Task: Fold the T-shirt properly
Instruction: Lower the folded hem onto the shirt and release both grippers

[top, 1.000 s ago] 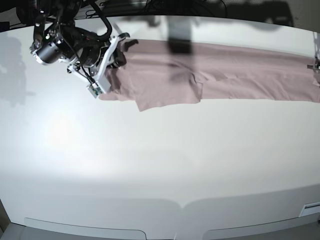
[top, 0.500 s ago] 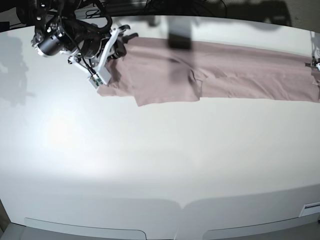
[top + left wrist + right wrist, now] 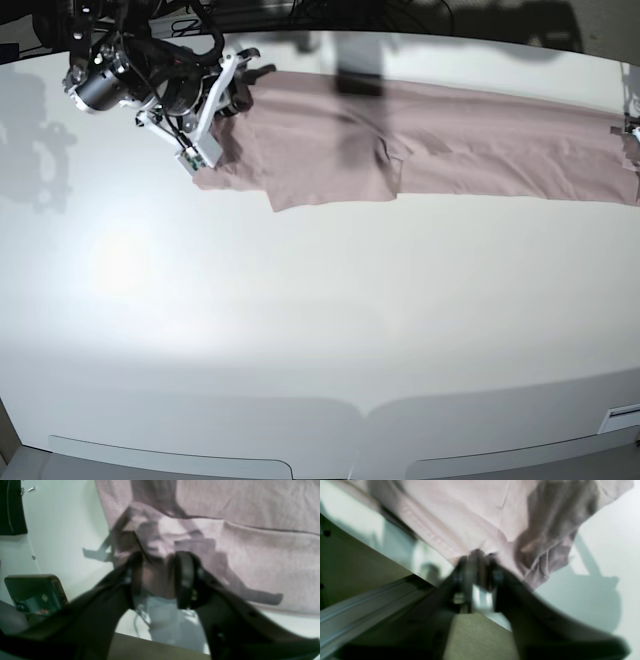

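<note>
White table; T-shirt stretched flat between both tools.

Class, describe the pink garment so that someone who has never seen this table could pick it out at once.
Start from the wide white table and look along its far edge. There the T-shirt lies stretched out flat in a long band between the two robot arms. It is the only soft, dusty-pink thing there; all else is white or black.

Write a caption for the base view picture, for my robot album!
A pink T-shirt lies stretched along the white table's far side, with the right claw at one end.
</note>
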`<state>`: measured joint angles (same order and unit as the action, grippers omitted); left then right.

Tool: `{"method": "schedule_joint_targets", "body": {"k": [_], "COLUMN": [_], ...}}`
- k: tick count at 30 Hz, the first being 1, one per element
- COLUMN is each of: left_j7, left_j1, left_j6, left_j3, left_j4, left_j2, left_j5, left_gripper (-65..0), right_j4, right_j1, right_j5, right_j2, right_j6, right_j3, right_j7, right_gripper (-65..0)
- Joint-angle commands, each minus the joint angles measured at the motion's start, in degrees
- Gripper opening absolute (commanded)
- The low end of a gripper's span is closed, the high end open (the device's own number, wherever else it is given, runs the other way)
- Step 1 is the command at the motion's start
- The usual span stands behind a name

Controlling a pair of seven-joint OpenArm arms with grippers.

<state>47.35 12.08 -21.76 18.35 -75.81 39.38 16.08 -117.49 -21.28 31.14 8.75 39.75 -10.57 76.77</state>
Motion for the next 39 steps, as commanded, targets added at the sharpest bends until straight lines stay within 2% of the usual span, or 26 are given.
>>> {"method": "schedule_joint_targets", "body": {"k": [1,4,9,12,16,19,22,25,30,36,39], "left_j7": [0.1,1.2,1.2,1.1,0.5,0.3,1.1,2.4,1.9,0.5,-0.1], "left_j1": [-0.5,-0.5,-0.5,-0.5,-0.5,-0.5,-0.5,-0.5,-0.5,-0.5,-0.5], "left_j6": [0.4,0.4,0.7,6.1,10.8,13.6,13.2,9.7,8.9,8.2,8.2], "left_j3": [0.8,0.8,0.8,0.8,0.8,0.8,0.8,0.8,0.8,0.8,0.8], "left_j4": [-0.8,-0.8,-0.8,-0.8,-3.0,-6.5,-9.3,-9.5,-7.4,-5.0,-3.8], "left_j2": [1.7,1.7,1.8,1.7,1.7,1.7,1.7,1.3,-2.3,-7.3,-8.5], "left_j5": [-0.2,-0.9,-7.2,-7.6,-7.5,-6.4,2.0,9.4,9.0,1.9,1.5], "left_gripper": [-40.7,-40.7,-40.7,-40.7,-40.7,-40.7,-40.7,-40.7,-40.7,-40.7,-40.7], "right_j4": [-1.0,-1.0,-1.0,-1.0,-1.0,-1.0,-1.0,-0.9,4.0,14.3,19.1], "right_j1": [0.1,0.1,0.2,0.6,0.8,0.8,0.8,0.6,0.7,3.7,6.4], "right_j5": [0.3,0.3,0.3,0.6,0.9,3.1,6.7,5.9,2.5,-7.0,-10.7], "right_j2": [0.3,0.3,0.3,0.3,0.3,0.3,0.3,0.3,-0.2,-2.6,-2.6], "right_j6": [0.3,0.3,0.3,0.3,0.3,0.3,0.3,0.3,0.3,0.3,0.3], "right_j3": [-0.2,-0.2,-0.3,-0.3,-0.3,-0.3,-0.3,-0.3,0.3,4.8,7.7], "right_j7": [-0.5,-0.5,-0.8,-4.3,-12.3,-15.2,-16.7,-17.0,-20.7,-23.1,-23.5], "right_gripper": [-45.9,-43.8,-43.8,-43.8,-43.8,-43.8,-43.8,-43.8,-43.8,-43.8,-43.8]}}
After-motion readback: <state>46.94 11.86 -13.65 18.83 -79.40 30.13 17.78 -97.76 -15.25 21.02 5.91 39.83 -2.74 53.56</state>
